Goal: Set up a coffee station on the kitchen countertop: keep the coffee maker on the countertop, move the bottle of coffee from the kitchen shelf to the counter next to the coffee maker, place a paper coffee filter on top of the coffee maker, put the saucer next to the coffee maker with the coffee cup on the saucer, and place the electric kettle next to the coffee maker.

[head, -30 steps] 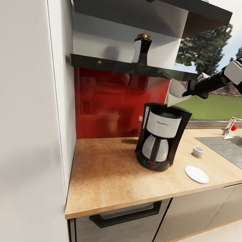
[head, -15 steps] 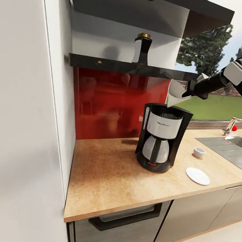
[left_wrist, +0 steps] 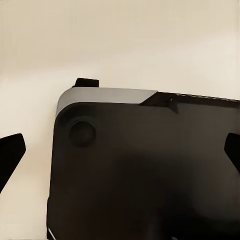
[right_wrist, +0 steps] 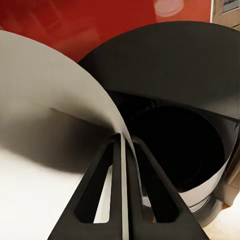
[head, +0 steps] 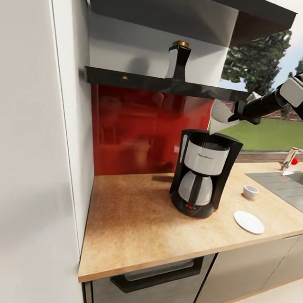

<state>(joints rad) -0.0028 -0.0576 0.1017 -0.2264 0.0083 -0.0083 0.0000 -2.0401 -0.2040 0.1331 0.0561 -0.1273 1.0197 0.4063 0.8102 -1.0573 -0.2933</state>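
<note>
One tan kitchen countertop (head: 133, 216) meets red backsplash (head: 140, 131); right gripper (head: 233, 115) pinches the white paper coffee filter (head: 219, 116) above the coffee maker (head: 201, 175) below it.

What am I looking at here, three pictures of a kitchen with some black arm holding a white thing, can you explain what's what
These are simulator renders from a two-armed wheeled robot. The wide picture comes from its head camera. The other two come from cameras near each gripper, looking along the fingers.

In the head view, the right gripper pinches a paper coffee filter just above the coffee maker. The right wrist view shows that close up: two black fingers closed on the white filter, with the machine's dark open top beyond.

On the kitchen countertop lie a coffee cup and, apart from it, a saucer. The bottle of coffee stands on the kitchen shelf. The left wrist view shows a dark rounded panel against a pale surface.
</note>
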